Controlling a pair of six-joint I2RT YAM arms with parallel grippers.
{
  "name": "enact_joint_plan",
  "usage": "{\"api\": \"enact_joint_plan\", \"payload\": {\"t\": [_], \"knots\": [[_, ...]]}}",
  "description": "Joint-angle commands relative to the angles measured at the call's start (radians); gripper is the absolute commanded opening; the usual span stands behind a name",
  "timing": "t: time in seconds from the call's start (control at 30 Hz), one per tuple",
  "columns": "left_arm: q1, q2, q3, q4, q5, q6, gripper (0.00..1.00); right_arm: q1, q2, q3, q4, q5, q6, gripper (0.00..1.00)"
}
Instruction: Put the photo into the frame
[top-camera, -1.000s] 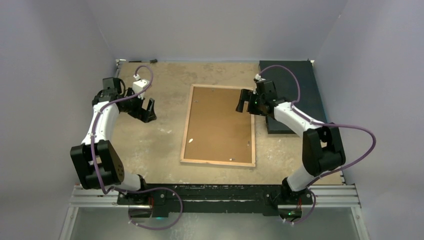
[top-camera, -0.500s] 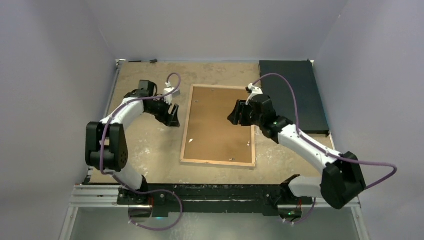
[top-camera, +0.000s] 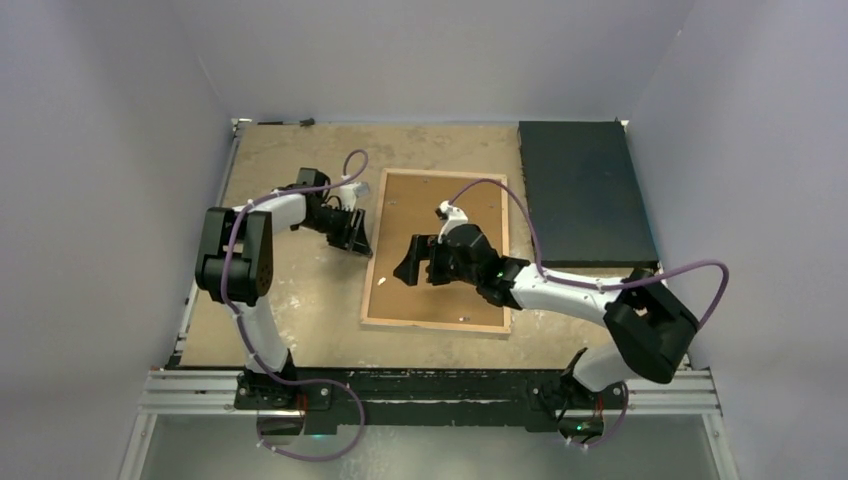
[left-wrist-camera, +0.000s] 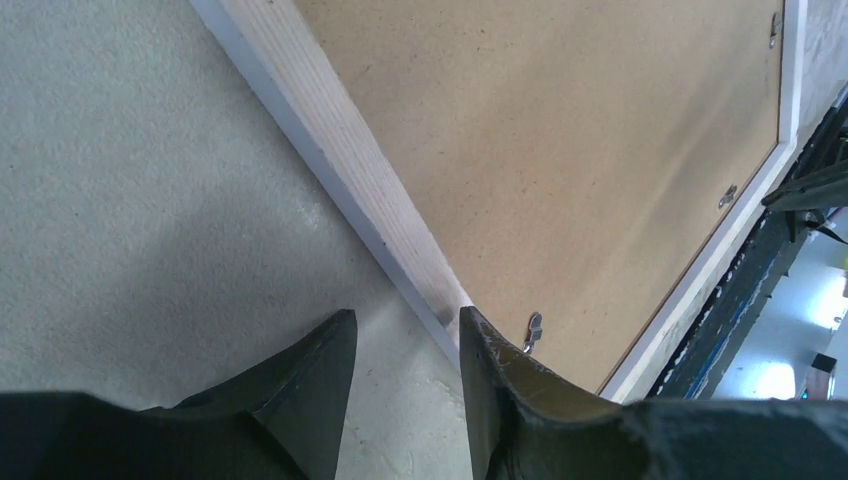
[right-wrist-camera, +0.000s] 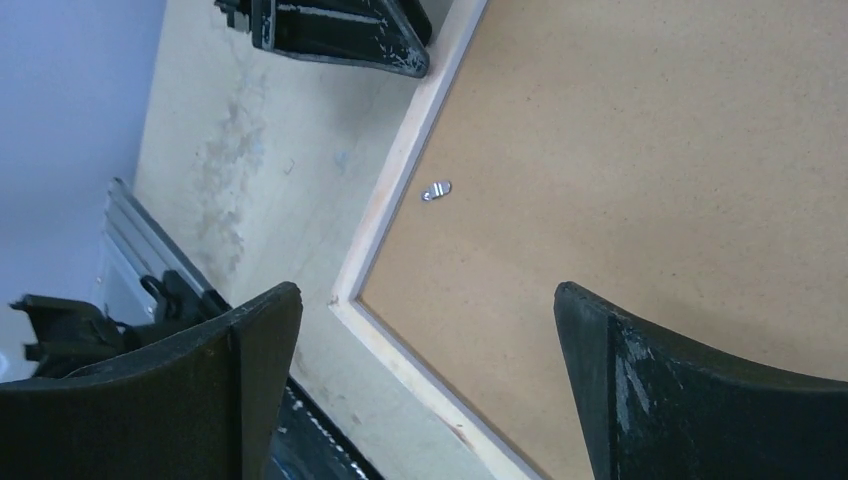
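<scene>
- The frame (top-camera: 435, 326) lies face down in the middle of the counter (top-camera: 300, 290), its light wood back up.
- A brown board (top-camera: 450, 200) fills the frame's back. The photo does not show in any view.
- The left hand (top-camera: 360, 248) is low at the frame's left edge, about halfway along it.
- In the left wrist view its fingers (left-wrist-camera: 405, 325) stand partly apart with bare counter and the frame's wood rim between them. They grip nothing.
- The finger nearer the frame sits right against the wood rim (left-wrist-camera: 340, 150). I cannot tell whether it touches.
- A small metal clip (left-wrist-camera: 534, 327) sits on the board just inside that rim.
- The right hand (top-camera: 408, 260) hangs over the frame's left half, nearer its near end, with the arm reaching across the board from the right.
- In the right wrist view its fingers (right-wrist-camera: 425, 300) are spread wide and hold nothing. The frame's near left corner lies below them.
- The same view shows the clip (right-wrist-camera: 436, 190) by the left rim (right-wrist-camera: 400, 175), and the left hand (right-wrist-camera: 340, 30) at the top.
- A black mat (top-camera: 580, 190) lies flat at the far right of the counter, beside the frame.
</scene>
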Motion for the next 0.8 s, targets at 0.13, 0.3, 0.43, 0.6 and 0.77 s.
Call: {"api": "enact_joint_plan", "payload": {"t": [0.13, 0.3, 0.43, 0.6, 0.77], "knots": [[-0.01, -0.016, -0.008, 0.053, 0.037, -0.016, 0.36, -0.08, -0.066, -0.033, 0.222, -0.107, 0.179, 0.98], [-0.012, -0.001, -0.007, 0.064, 0.034, -0.03, 0.29, 0.002, 0.025, 0.095, 0.068, 0.012, 0.064, 0.87], [-0.014, 0.0, -0.011, 0.067, 0.019, -0.026, 0.18, 0.043, 0.085, 0.087, 0.127, 0.003, 0.066, 0.87], [-0.015, 0.011, -0.009, 0.063, 0.002, -0.023, 0.11, 0.09, 0.175, 0.104, 0.196, -0.011, 0.068, 0.85], [-0.014, 0.013, -0.011, 0.059, -0.012, -0.025, 0.06, 0.094, 0.265, 0.132, 0.24, -0.03, 0.086, 0.81]]}}
